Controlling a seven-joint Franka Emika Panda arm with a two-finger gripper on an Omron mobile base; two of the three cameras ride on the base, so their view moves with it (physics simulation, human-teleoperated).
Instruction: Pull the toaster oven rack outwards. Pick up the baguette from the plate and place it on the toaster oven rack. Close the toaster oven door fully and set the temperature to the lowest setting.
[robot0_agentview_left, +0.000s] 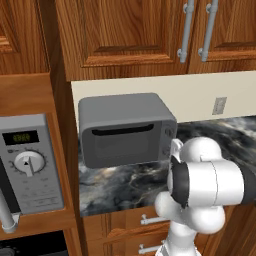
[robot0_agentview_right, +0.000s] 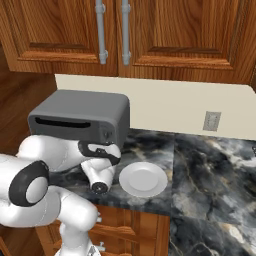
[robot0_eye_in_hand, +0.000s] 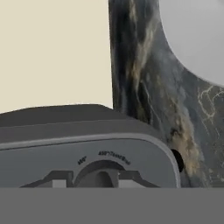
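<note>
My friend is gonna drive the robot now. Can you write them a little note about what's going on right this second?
Claw: at the right front of the oven, right up at a knob. Can't tell if it grips the knob.
Things: the oven sits on the counter with its door shut. The plate lies bare on the counter, to the oven's right.
Done: the door is closed and the plate is bare. The window is too dark to see if the bread is inside.
Left: probably turning the temperature knob to its lowest setting. Its present setting can't be read.
</note>
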